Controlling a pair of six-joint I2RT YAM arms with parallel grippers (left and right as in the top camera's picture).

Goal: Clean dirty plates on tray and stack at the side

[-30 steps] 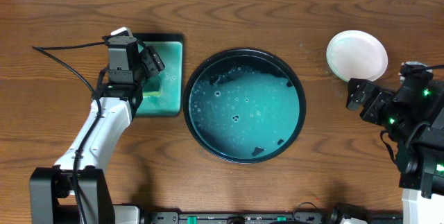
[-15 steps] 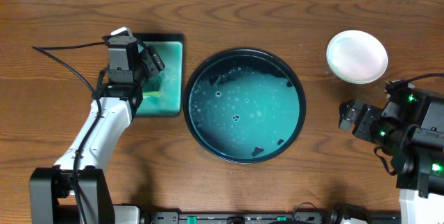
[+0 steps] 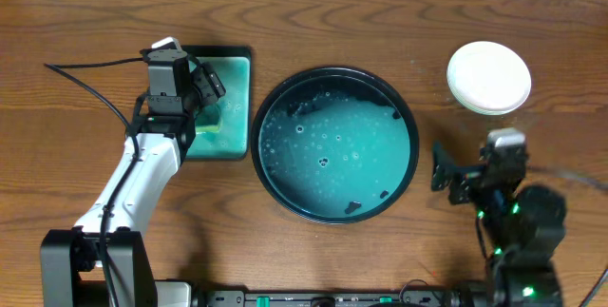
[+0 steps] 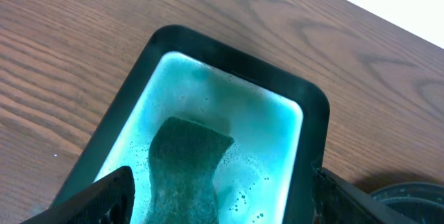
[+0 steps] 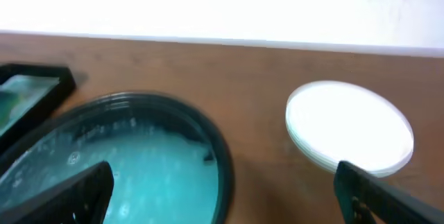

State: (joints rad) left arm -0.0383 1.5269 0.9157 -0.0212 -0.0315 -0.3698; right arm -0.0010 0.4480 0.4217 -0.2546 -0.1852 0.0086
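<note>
The plates (image 3: 489, 77) sit as one stack at the far right of the table, white one on top; the stack also shows in the right wrist view (image 5: 349, 127). The round black-rimmed tray (image 3: 334, 144) holds teal soapy water and no plate; its rim shows in the right wrist view (image 5: 215, 144). My right gripper (image 3: 444, 178) is open and empty, well above the table between tray and stack. My left gripper (image 3: 211, 86) is open over the rectangular teal tray (image 3: 237, 107), just above a green sponge (image 4: 189, 161).
The rectangular tray (image 4: 229, 78) holds bright teal soapy water. A black cable (image 3: 90, 84) runs across the table at the left. Small dark bits lie in the round tray's water (image 3: 353, 206).
My right arm has pulled back from the plate stack, toward the front and left, turning to face the back of the table. The left arm has not moved.
</note>
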